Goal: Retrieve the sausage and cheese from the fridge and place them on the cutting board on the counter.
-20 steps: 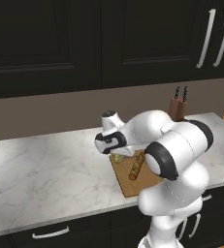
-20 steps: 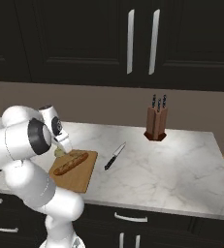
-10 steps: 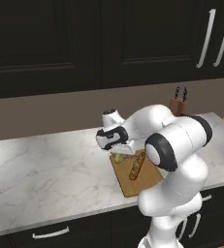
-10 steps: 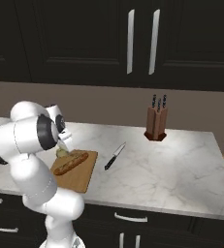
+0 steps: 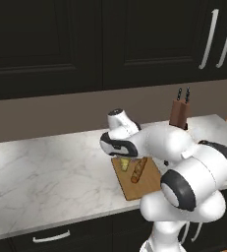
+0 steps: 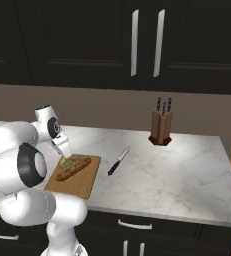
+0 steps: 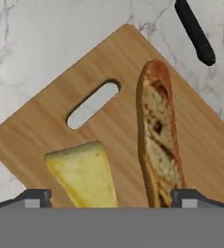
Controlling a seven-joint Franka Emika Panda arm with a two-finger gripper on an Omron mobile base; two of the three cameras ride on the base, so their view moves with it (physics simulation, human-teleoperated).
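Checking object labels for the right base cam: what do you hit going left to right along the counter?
Cheese → speckled stick, both lying on the cutting board → knife → knife block.

No text, label, brand, number or sign can be read on the cutting board [image 7: 45,121], the cheese [image 7: 84,177], the knife block [image 6: 161,127], the cabinet doors [image 6: 87,40] or the marble desk [image 5: 41,172].
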